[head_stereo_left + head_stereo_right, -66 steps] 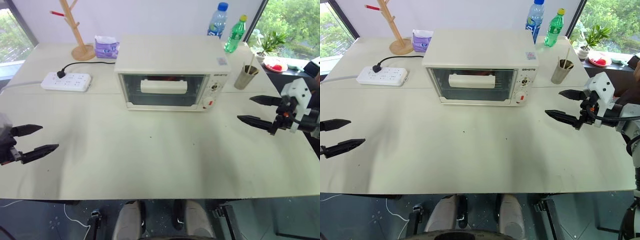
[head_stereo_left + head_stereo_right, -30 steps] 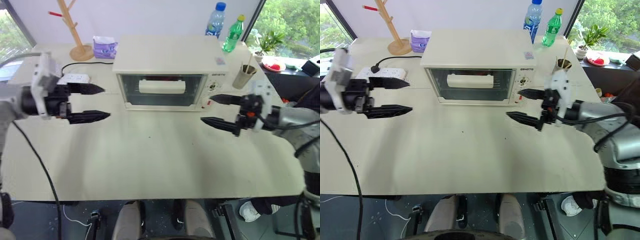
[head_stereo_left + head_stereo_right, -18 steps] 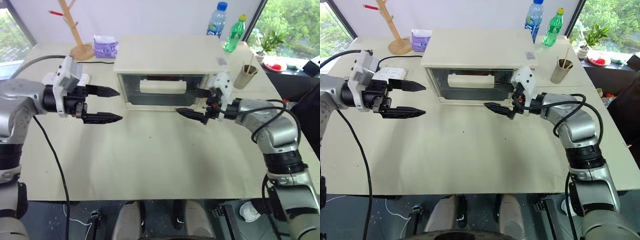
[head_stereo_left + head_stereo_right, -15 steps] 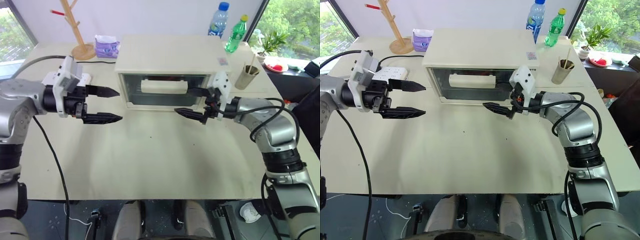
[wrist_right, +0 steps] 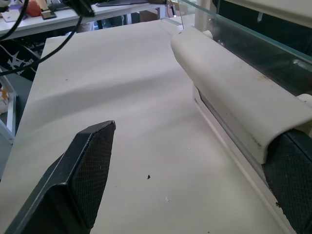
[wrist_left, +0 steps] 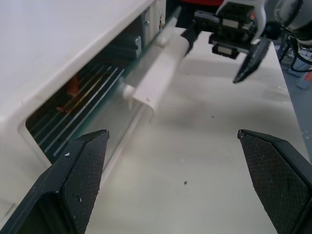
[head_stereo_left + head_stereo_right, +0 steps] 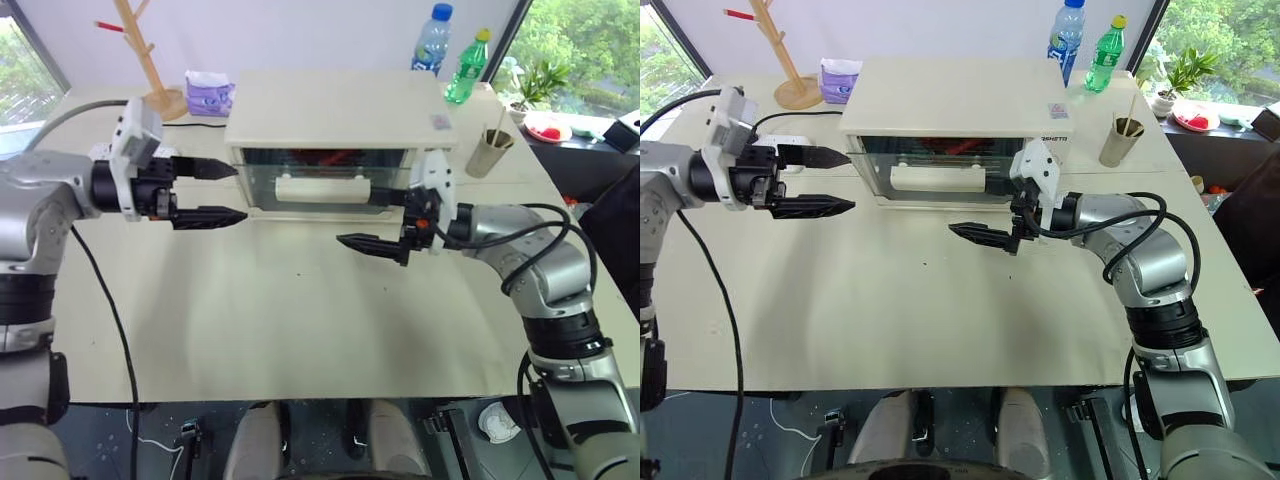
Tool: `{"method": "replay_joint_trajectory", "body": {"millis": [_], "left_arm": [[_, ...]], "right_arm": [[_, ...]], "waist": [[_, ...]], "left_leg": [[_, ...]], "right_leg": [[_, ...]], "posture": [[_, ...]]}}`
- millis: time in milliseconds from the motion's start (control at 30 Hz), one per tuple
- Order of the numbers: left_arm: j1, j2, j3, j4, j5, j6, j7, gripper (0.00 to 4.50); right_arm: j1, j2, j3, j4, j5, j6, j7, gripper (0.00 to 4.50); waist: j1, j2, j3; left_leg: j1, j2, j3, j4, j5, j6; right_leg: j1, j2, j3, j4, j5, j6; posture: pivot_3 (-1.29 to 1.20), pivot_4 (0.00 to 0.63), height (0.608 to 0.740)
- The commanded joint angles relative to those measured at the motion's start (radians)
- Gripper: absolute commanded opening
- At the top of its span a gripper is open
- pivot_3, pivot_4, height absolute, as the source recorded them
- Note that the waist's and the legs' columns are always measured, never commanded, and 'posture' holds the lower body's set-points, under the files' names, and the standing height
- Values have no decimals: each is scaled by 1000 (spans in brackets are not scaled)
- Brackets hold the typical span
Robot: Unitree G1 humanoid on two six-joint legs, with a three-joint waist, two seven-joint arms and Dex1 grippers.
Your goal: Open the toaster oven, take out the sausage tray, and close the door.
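Note:
The cream toaster oven (image 7: pixel 340 105) stands at the table's back middle. Its glass door (image 7: pixel 300 178) is tipped a little outward at the top, with the bar handle (image 7: pixel 322 187) across it. Through the gap, red sausages (image 7: pixel 318 155) lie on the sausage tray's ridged rack (image 6: pixel 83 109) inside. My right gripper (image 7: pixel 356 215) is open at the handle's right end. One of its fingers (image 5: pixel 292 161) sits against the handle (image 5: pixel 229 102); the other hangs over the table. Just left of the oven, my left gripper (image 7: pixel 241 190) is open and holds nothing.
Behind my left arm lies a white power strip (image 7: pixel 785 145). A wooden rack (image 7: pixel 150 60) and a purple tissue pack (image 7: pixel 210 93) stand at the back left. Two bottles (image 7: pixel 432 40) and a cup with sticks (image 7: pixel 488 150) stand at the back right.
My right gripper has moved left to the handle's end, and the door has tipped out with the handle lower. My left gripper has edged closer to the oven's left side.

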Motion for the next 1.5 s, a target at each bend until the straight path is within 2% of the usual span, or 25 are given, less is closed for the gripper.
{"method": "replay_joint_trajectory", "body": {"millis": [33, 100, 200, 300, 333, 433, 700, 1067, 1367, 1500], "left_arm": [[-79, -23, 16, 23, -18, 26, 10, 4485], [-127, -48, 29, 57, -40, 59, 12, 4485], [-184, -73, 27, 111, -37, 66, 11, 3690], [-209, -87, 0, 159, 3, 27, -1, 2174], [-215, -91, -8, 176, 15, 16, -4, 1544], [-235, -106, -39, 246, 75, -47, -11, 99], [-255, -148, -138, 423, 256, -276, -71, 35], [-237, -200, -139, 460, 299, -299, -103, 35], [-192, -209, -126, 407, 292, -271, -101, 35], [-155, -207, -118, 365, 284, -250, -97, 35]], "right_arm": [[6, 17, -6, -85, 31, -3, -6, 4500], [23, 25, 1, -94, 23, -2, -18, 4500], [45, 37, 11, -103, 12, -1, -38, 4500], [68, 44, 20, -117, 5, -5, -50, 4500], [73, 46, 22, -120, 4, -5, -53, 4500], [86, 51, 24, -129, 4, -4, -62, 4500], [136, 57, 28, -175, 19, 13, -92, 4500], [146, 5, 8, -137, -61, 31, -168, 4500], [272, -174, -121, -271, 32, 121, -103, 4500], [389, -322, -290, -374, 176, 186, 22, 4500]], "waist": [[-1, 0, 0], [-3, 0, 0], [-6, 0, 0], [-9, 0, 0], [-9, 0, 0], [-6, 0, 0], [-5, 0, 0], [0, 0, 0], [6, -1, 0], [5, -1, 0]], "left_leg": [[0, 0, 0, 0, 0, 0], [0, 0, 0, 0, 0, 0], [0, 0, 0, 0, 0, 0], [0, 0, 0, 0, 0, 0], [0, 0, 0, 0, 0, 0], [0, 0, 0, 0, 0, 0], [0, 0, 0, 0, 0, 0], [0, 0, 0, 1, 0, 0], [0, 0, 0, 1, 0, 0], [0, 0, -1, 1, 0, 0]], "right_leg": [[0, 0, 0, 0, 0, 0], [0, 0, 0, 0, 0, 0], [0, 0, 0, 0, 0, 0], [0, 0, 0, 0, 0, 0], [0, 0, 0, 0, 0, 0], [0, 1, 0, 0, 0, 0], [0, 1, 0, 0, 0, 0], [0, 0, 0, 0, 0, 0], [1, 0, 0, 0, 0, 0], [1, 0, 0, 0, 0, 0]], "posture": [[0, 150, 722], [0, 150, 722], [0, 150, 722], [0, 150, 722], [0, 150, 722], [0, 150, 722], [0, 150, 722], [0, 150, 722], [0, 150, 722], [0, 150, 722]]}}
